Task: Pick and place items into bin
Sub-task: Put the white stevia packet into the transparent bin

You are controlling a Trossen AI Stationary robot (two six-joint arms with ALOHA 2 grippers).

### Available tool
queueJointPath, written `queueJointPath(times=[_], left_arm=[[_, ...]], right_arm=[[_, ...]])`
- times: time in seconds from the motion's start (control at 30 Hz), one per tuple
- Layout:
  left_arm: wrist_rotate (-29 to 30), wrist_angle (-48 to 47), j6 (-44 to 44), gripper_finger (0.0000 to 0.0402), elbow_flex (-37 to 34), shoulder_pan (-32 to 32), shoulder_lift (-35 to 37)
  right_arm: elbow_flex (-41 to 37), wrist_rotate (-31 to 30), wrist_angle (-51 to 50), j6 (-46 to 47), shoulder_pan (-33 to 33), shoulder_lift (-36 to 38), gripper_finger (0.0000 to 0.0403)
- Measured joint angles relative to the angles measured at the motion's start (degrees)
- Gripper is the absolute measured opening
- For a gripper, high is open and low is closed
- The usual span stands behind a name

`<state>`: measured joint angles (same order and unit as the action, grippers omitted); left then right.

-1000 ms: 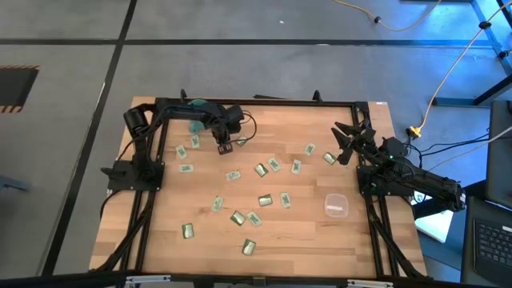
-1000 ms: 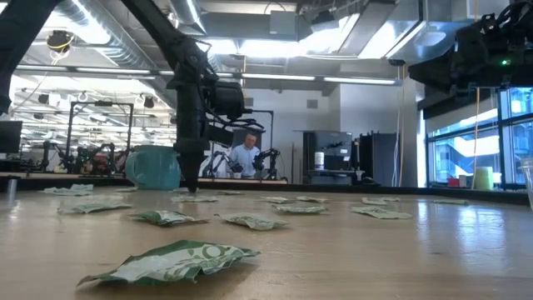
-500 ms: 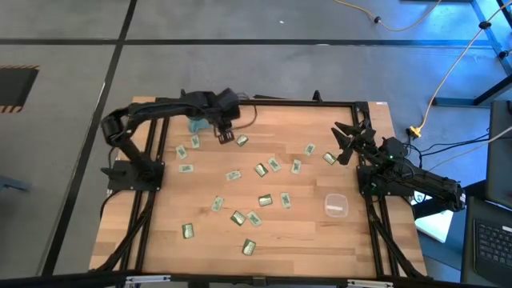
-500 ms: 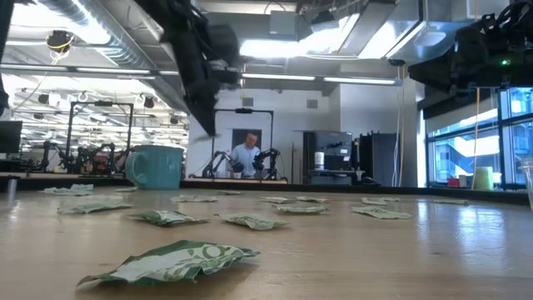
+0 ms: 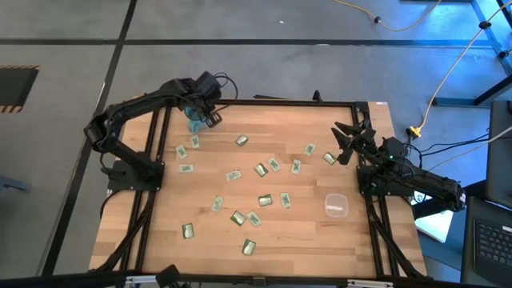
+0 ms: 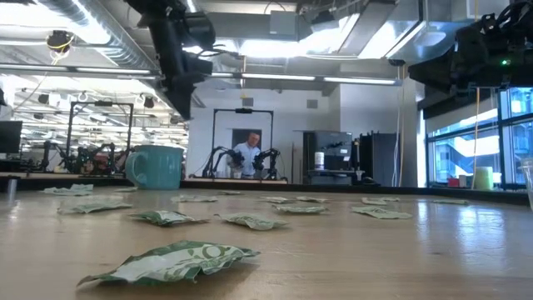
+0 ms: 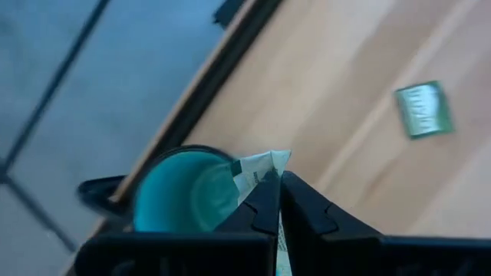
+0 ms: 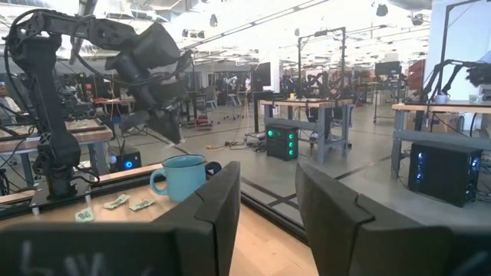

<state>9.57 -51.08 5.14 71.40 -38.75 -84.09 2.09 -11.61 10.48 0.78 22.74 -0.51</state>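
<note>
A foil packet (image 7: 257, 167) is pinched in the left gripper (image 7: 278, 184), raised over the teal mug (image 5: 194, 122) at the table's far left corner, so the carry step is in hand. The clear bin (image 5: 335, 205) sits well apart, near the right arm. Next likely calls for crossing to it. The right gripper (image 5: 344, 141) waits, fingers spread, empty.

arms: two, dark, jointed; thin black cables along links | fingers (image 8: 219, 211): flat dark wedge plates | wrist: green indicator light
</note>
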Motion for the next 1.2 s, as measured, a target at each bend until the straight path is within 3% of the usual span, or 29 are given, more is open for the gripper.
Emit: queueJointPath(times=[0.17, 0.5, 0.73, 0.97, 1.07, 1.2], left_arm=[[-6.84, -0.01, 1.81, 0.0003, 0.01, 2.03, 0.0], [-7.24, 1.17, 3.13, 0.0003, 0.01, 8.07, 0.0], [-12.41, 6.89, 2.2, 0.0003, -0.01, 10.98, 0.0], [-25.08, 12.44, 0.53, 0.0003, 0.01, 13.97, 0.0], [-26.12, 13.56, 0.69, 0.0004, 0.01, 16.18, 0.0], [-26.31, 14.73, 0.79, 0.0004, 0.02, 18.63, 0.0]], right_arm=[[0.0, 0.0, -0.01, 0.01, 0.02, 0.02, 0.0132], [0.0, 0.36, 0.03, -0.19, 0.02, 0.0, 0.0132], [0.04, 10.43, -5.19, -10.58, -0.02, -2.41, 0.0132], [-1.53, 13.11, -2.95, -20.55, -0.14, -8.71, 0.0132], [-1.49, 18.11, 4.83, -22.13, -1.09, -13.03, 0.0132], [2.85, 20.15, 9.6, -22.57, -4.14, -20.74, 0.0132]])
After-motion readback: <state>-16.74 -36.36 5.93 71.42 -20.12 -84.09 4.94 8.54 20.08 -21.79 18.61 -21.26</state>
